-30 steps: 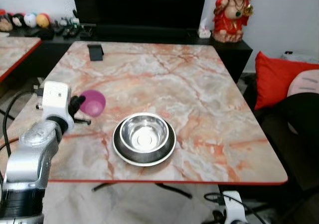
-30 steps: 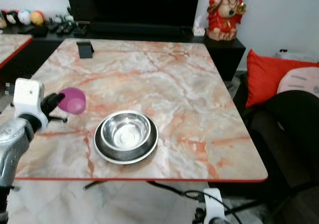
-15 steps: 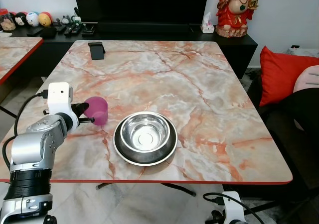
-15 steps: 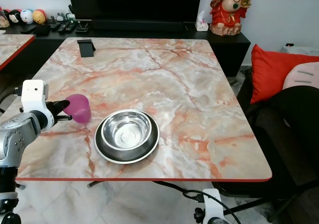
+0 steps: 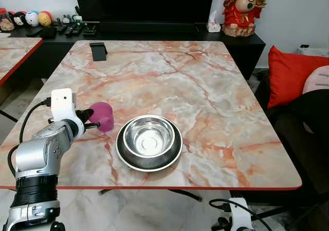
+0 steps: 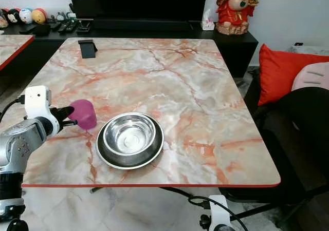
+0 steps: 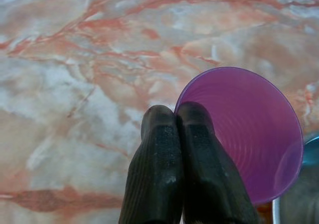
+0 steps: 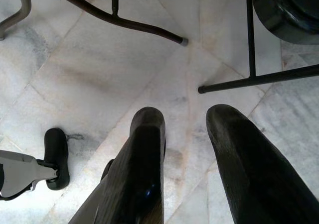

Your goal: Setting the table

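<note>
A purple plastic cup (image 5: 103, 115) is held tilted above the marble table (image 5: 205, 87), just left of a steel bowl (image 5: 149, 136). The bowl rests in a dark-rimmed plate (image 5: 121, 150) near the front edge. My left gripper (image 5: 89, 119) reaches in from the left and is shut on the purple cup's near rim. In the left wrist view both fingers (image 7: 159, 149) press together at the rim of the cup (image 7: 249, 134). My right gripper (image 8: 187, 122) hangs below the table over the tiled floor, open and holding nothing.
A black phone stand (image 5: 97, 51) sits at the table's far left corner. Behind it are a dark TV cabinet (image 5: 154, 33) and a red statue (image 5: 240, 7). A red cushion (image 5: 290, 69) lies to the right, and a second table (image 5: 15, 49) stands to the left. Metal table legs (image 8: 144, 27) cross the floor.
The cup went from more upright to tipped over in my left gripper, closer to the bowl. The head camera shifted slightly.
</note>
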Motion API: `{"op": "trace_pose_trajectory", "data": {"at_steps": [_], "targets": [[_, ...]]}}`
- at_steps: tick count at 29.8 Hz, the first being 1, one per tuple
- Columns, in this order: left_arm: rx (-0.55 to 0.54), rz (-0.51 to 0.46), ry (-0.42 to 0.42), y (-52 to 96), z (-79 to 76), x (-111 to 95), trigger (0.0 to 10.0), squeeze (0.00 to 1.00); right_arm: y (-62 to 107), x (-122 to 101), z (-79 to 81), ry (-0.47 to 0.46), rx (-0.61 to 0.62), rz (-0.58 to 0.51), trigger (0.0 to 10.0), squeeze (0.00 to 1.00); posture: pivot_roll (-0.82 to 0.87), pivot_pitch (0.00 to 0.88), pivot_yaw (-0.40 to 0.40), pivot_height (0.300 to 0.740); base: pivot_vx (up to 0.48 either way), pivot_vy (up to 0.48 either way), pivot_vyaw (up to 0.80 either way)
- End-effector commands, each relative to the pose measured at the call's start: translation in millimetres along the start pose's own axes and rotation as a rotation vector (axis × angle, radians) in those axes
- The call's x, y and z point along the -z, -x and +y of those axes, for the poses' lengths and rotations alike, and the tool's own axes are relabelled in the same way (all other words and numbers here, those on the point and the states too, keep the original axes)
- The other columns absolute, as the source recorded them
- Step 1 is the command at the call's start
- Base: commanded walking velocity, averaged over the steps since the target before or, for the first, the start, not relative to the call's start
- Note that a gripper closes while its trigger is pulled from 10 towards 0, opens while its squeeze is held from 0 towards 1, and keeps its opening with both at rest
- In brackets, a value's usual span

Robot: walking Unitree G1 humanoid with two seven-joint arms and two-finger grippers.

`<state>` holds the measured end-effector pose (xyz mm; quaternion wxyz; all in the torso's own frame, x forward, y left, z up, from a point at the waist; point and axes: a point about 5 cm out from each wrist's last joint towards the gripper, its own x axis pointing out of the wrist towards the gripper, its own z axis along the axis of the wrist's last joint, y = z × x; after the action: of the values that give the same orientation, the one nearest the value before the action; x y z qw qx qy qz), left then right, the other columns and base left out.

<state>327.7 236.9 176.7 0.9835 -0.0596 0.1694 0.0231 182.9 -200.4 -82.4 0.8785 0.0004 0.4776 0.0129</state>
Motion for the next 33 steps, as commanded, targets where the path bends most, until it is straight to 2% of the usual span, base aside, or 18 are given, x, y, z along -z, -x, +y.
{"op": "trace_pose_trajectory", "data": {"at_steps": [1,9,22,23,33], "targets": [[-0.001,0.012,0.01,-0.9,-1.6,-0.4,10.0,0.0,0.6,2.9,-1.4,-0.022,0.008,0.006,10.0,0.0,-0.02,0.0,-0.011,0.724,0.0,0.0,0.0],[0.025,0.029,0.031,-1.1,-7.1,2.0,10.0,0.0,0.3,2.3,-0.7,-0.029,0.01,0.008,10.0,0.0,-0.02,0.0,-0.011,0.724,0.0,0.0,0.0],[0.028,0.037,0.028,0.2,-7.8,2.2,10.0,0.0,0.3,2.5,-0.4,-0.031,0.007,0.007,10.0,0.0,-0.02,0.0,-0.012,0.724,0.0,0.0,0.0],[0.029,0.036,0.028,0.3,-8.0,2.1,10.0,0.98,0.3,2.6,-0.4,-0.032,0.007,0.007,10.0,0.0,-0.02,0.0,-0.011,0.724,0.0,0.0,0.0],[0.038,0.011,0.016,1.1,-10.9,-3.8,10.0,1.0,0.2,2.3,-0.1,-0.033,0.007,0.007,10.0,0.0,-0.02,0.0,-0.012,0.724,0.0,0.0,0.0]]}}
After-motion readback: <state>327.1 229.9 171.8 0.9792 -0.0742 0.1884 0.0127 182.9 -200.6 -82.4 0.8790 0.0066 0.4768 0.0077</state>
